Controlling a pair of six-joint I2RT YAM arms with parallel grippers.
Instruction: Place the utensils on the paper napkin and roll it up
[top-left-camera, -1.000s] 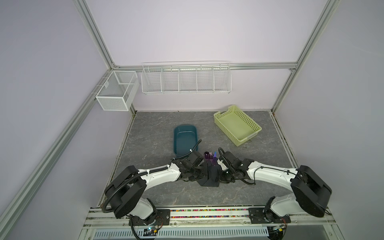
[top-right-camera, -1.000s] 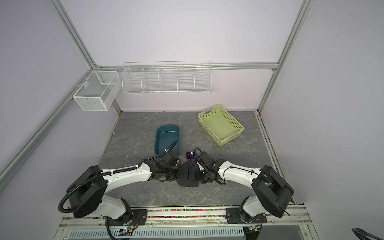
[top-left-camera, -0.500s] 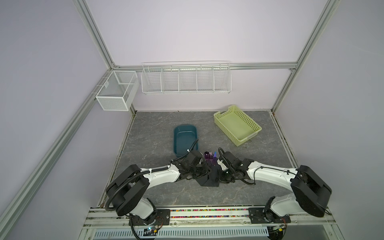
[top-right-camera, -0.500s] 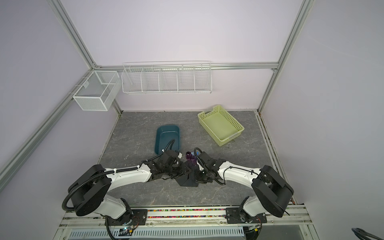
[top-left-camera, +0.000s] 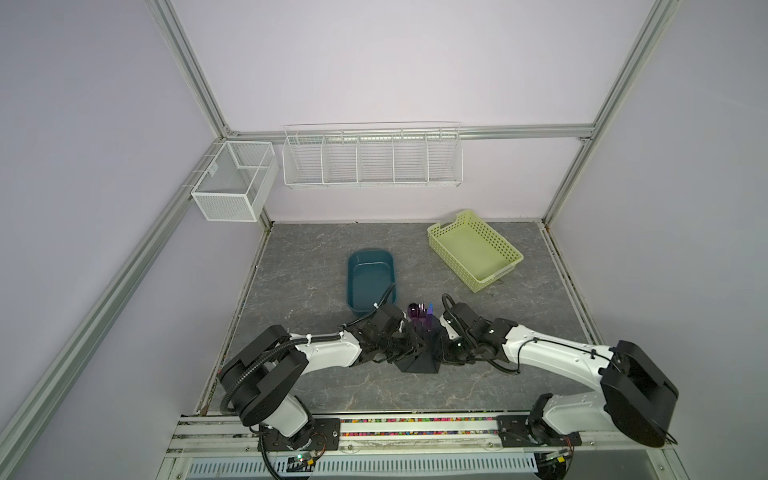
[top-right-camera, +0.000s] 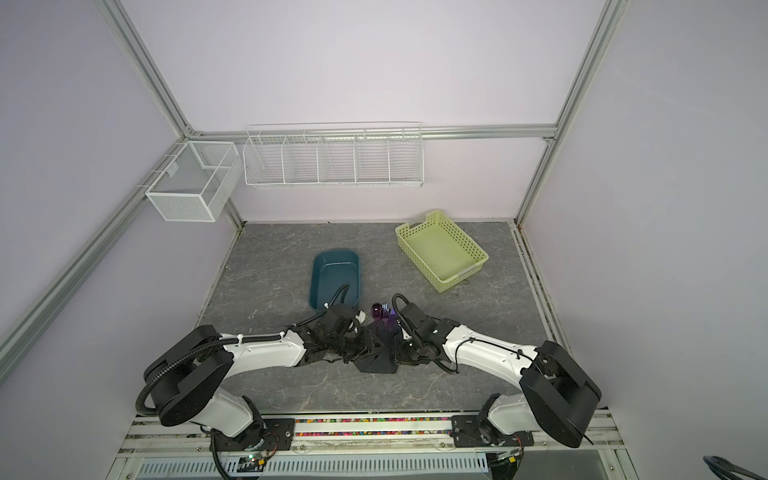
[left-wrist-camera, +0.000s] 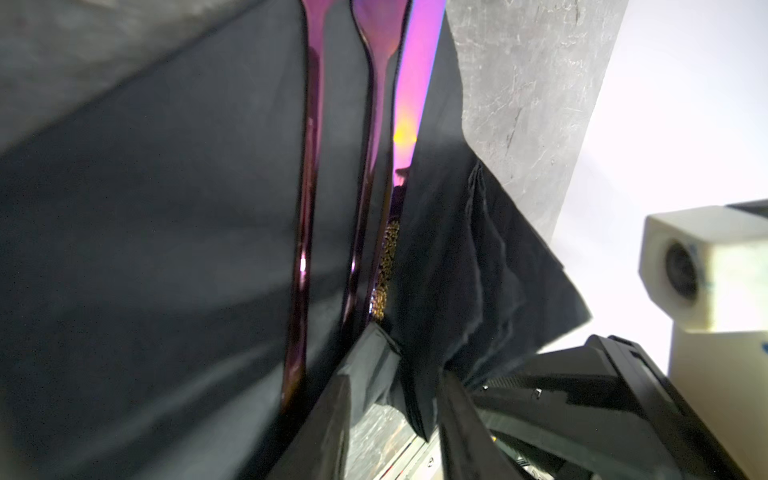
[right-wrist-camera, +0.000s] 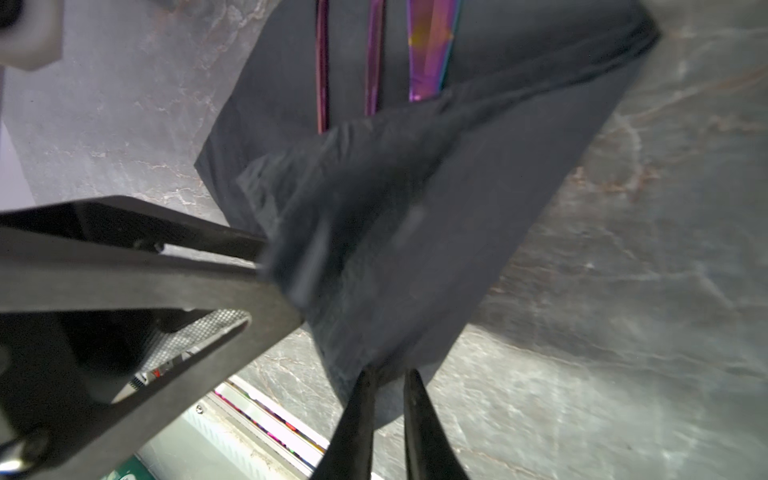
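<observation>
In both top views my left gripper (top-left-camera: 402, 347) and right gripper (top-left-camera: 444, 351) meet low over the napkin (top-left-camera: 415, 363). It is all black on black there, so I cannot make out either pair of jaws.

The napkin lies on the table (top-left-camera: 332, 374) near the front middle, between my arms. The utensils (top-left-camera: 420, 312) rest on it, and their shiny purple heads poke past its far edge, near the tub (top-left-camera: 370, 274).

From my left wrist, the purple handles (left-wrist-camera: 305, 208) run side by side along the matte sheet (left-wrist-camera: 124, 249). The heads are cut off at the frame edge, and the handle ends vanish under a raised, creased fold. My left gripper (left-wrist-camera: 395, 386) has its jaws apart. A flap of napkin hangs in the gap, and bare table shows through beside it.

From my right wrist the picture is blurred. The napkin (right-wrist-camera: 415, 249) is folded over the lower handles (right-wrist-camera: 374, 62) into a rumpled wedge. My right gripper (right-wrist-camera: 388, 374) has its jaws close, a narrow slit between them, with the tips at the napkin's edge. I cannot tell whether they pinch it.
</observation>
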